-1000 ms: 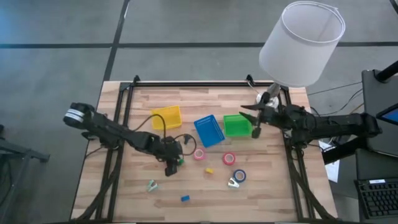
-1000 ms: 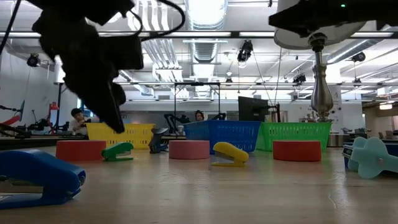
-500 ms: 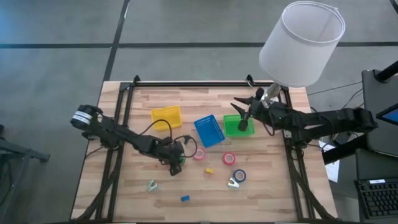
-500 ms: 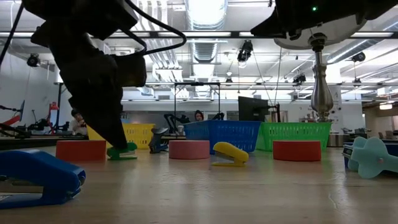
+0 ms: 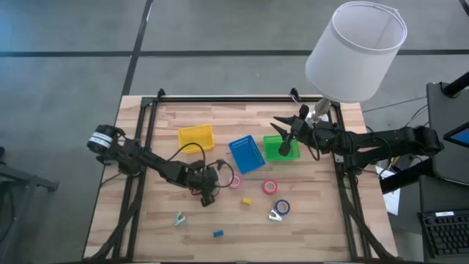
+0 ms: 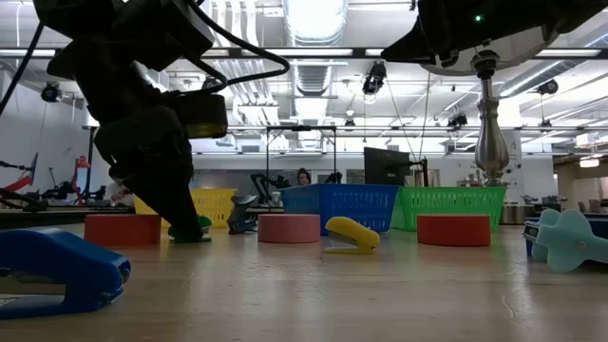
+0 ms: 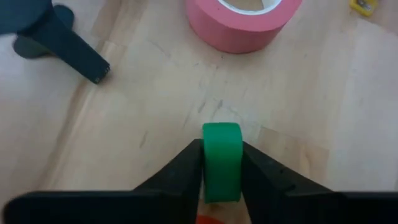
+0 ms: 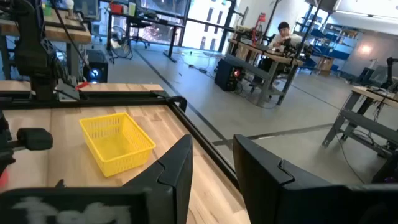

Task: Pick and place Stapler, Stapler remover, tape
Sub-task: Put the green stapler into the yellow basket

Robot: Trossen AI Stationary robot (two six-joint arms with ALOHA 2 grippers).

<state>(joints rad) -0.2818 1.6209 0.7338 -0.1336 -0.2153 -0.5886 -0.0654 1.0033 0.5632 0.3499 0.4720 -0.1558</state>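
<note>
A small green stapler (image 7: 222, 158) lies on the wooden table near the middle, and my left gripper (image 5: 208, 191) is shut on it. It shows only partly behind the gripper in the low view (image 6: 197, 228). The pink tape (image 5: 234, 182) lies just right of it, with the red tape (image 5: 270, 186) and blue tape (image 5: 283, 207) farther right. My right gripper (image 5: 289, 136) hovers open and empty over the green basket (image 5: 278, 149); its own view (image 8: 213, 171) shows the gap between its fingers. My left gripper pinches the green stapler's two long sides (image 7: 222, 180) between its two fingers. One end of the stapler sticks out past the fingertips. The fingers slant down from the table's left and lie along the stapler. Its underside is on the table.
Yellow (image 5: 196, 138) and blue (image 5: 246, 154) baskets stand beside the green one at the far side. A yellow stapler (image 5: 247, 200), a blue one (image 5: 218, 234) and pale removers (image 5: 179, 218) (image 5: 275, 215) lie nearer. A lamp (image 5: 355, 51) stands at the far right corner.
My left gripper has gone down and slightly toward the table's right onto the green stapler, its fingers now on either side of it at table level. My right gripper has moved toward the table's left, over the green basket.
</note>
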